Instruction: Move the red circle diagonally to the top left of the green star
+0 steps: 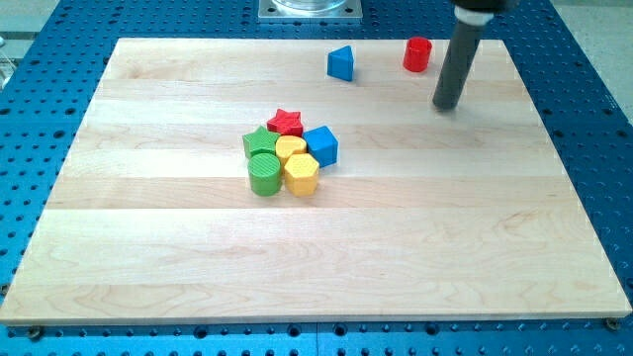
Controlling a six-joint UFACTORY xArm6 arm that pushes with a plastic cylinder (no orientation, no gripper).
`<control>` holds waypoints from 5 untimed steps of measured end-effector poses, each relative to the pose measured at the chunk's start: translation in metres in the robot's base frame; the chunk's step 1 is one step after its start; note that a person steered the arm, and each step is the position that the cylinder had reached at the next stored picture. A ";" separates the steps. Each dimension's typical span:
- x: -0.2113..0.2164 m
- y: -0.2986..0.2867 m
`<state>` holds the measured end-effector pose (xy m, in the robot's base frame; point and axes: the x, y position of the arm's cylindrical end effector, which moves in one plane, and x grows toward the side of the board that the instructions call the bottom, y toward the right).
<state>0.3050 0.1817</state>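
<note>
The red circle (417, 54) stands near the view's top edge, right of centre. The green star (258, 141) sits at the left of a tight cluster in the board's middle. My tip (447, 105) is on the board just below and to the right of the red circle, apart from it and far to the right of the cluster.
The cluster also holds a red star (286, 123), a blue cube (321, 145), a yellow block (291, 148), a yellow hexagon (301, 174) and a green cylinder (264, 173). A blue triangular block (341, 63) stands left of the red circle. The wooden board (148, 247) lies on a blue perforated table.
</note>
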 end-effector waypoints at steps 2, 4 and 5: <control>-0.062 -0.036; -0.062 0.039; -0.091 0.028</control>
<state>0.2137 0.2101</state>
